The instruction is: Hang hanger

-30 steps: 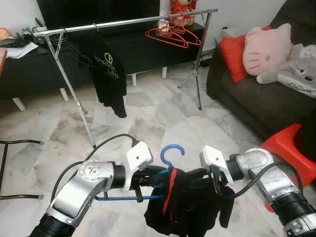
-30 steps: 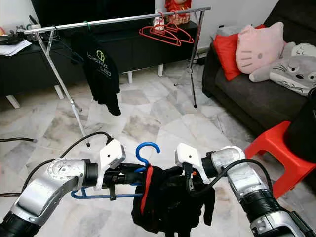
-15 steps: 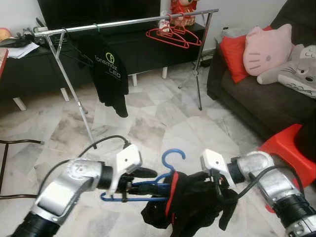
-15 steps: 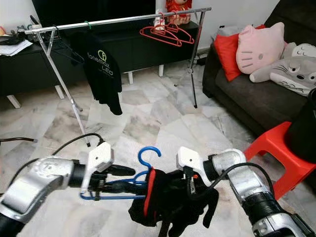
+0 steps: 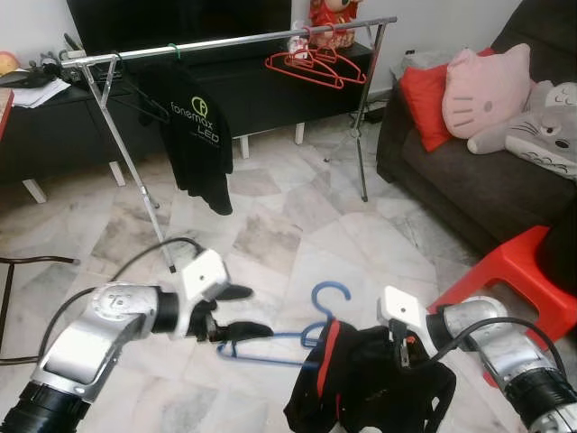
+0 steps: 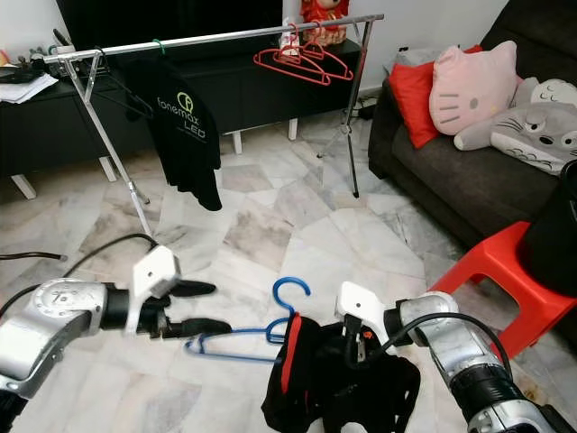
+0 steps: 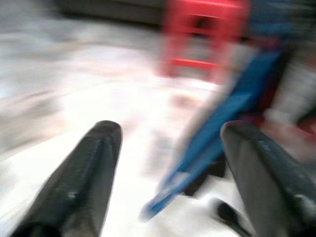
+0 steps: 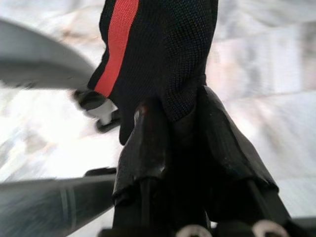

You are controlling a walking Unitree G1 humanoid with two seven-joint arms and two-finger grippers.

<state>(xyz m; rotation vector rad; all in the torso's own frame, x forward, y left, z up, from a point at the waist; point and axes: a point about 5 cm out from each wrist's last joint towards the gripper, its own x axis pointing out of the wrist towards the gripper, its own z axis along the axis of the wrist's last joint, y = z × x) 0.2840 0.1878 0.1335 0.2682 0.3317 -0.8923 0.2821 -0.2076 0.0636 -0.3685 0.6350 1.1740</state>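
I see my left gripper (image 6: 200,307) spread open beside the blue hanger (image 6: 261,336), my right gripper (image 6: 347,347) gripping the black garment (image 6: 338,388) near the red stool (image 6: 509,271)

Marble floor (image 5: 297,225), dark sofa (image 5: 469,180) (plush pillows on it), red stool (image 5: 518,266), black TV console (image 5: 261,90)

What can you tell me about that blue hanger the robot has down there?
The blue hanger looks like thin plastic, with a curled hook pointing up. A black garment with a red stripe is draped over its right half. The right hand is shut on that garment, holding it above the floor. The bare left end reaches toward the open left hand, which is not gripping it.
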